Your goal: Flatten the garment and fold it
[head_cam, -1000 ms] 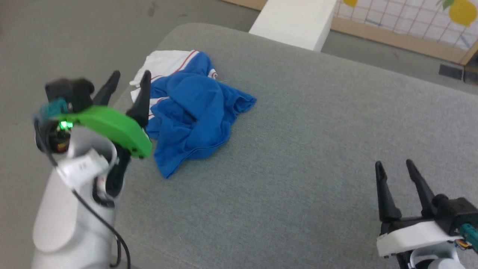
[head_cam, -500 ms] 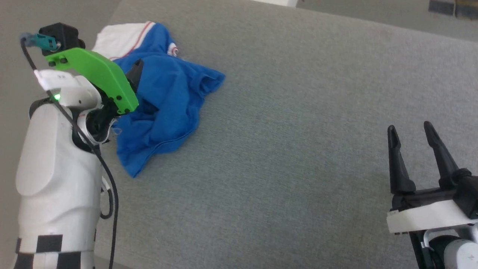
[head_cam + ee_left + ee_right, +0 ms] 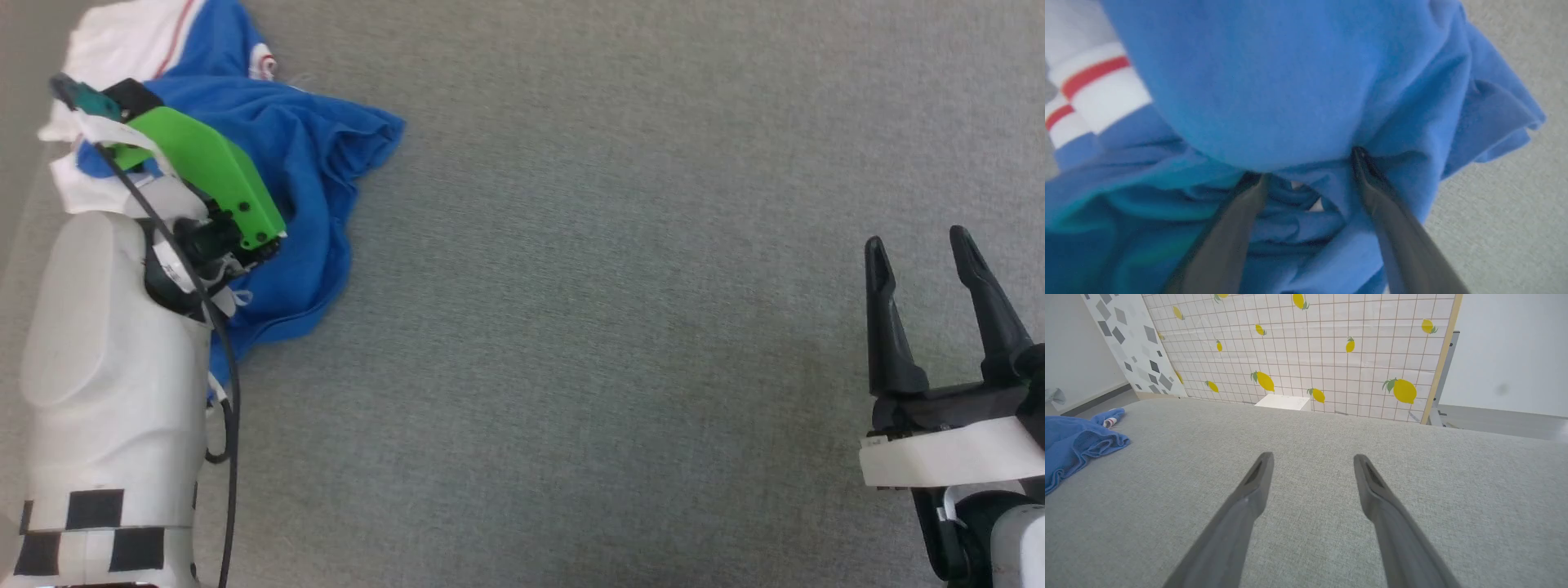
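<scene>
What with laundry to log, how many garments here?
1: a crumpled shirt, far left on the grey surface, left hand dug into its folds. Others could hide beneath.

We see our left forearm (image 3: 106,351) as a smooth pale-grey shell with a black-and-white checkered band (image 3: 90,531) near its base. A black cable (image 3: 233,425) runs along it to a bright green bracket (image 3: 208,171) dotted with dark screws, topped by a teal plug (image 3: 86,94). The right pincer (image 3: 916,237) has two long black tapered fingers on a white bracket (image 3: 947,461).

Folds of the garment (image 3: 1274,81) bury both tips of the left hand (image 3: 1309,163).
</scene>
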